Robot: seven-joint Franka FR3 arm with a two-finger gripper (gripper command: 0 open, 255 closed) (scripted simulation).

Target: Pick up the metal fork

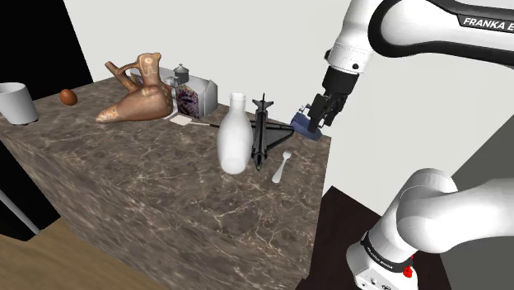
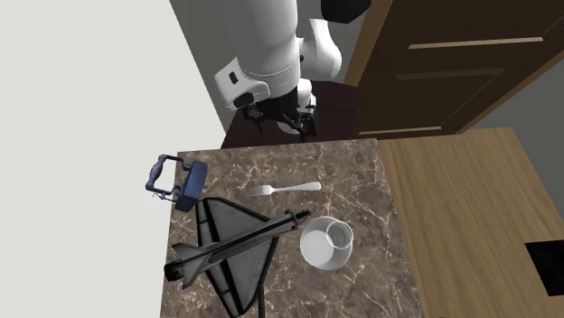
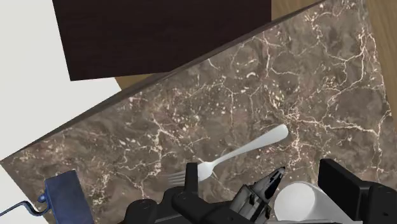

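Note:
The fork (image 1: 282,167) is pale grey and lies flat on the brown marble counter (image 1: 165,189), close to the corner nearest the arm. In the second exterior view the fork (image 2: 285,190) rests between the counter's edge and a black toy jet (image 2: 235,248). My gripper (image 1: 321,111) hangs open in the air above that corner, well clear of the fork. In the wrist view the fork (image 3: 245,151) lies just ahead of my gripper (image 3: 234,181), its tines near one fingertip (image 3: 191,173). Nothing is between the fingers.
A white bottle (image 1: 233,136) and the black jet (image 1: 262,130) stand right beside the fork. A blue handled object (image 2: 176,181) lies at the counter's edge by the wall. Farther along are a brown jug (image 1: 136,95), a jar (image 1: 193,92), a white cup (image 1: 16,103) and a small brown ball (image 1: 68,97).

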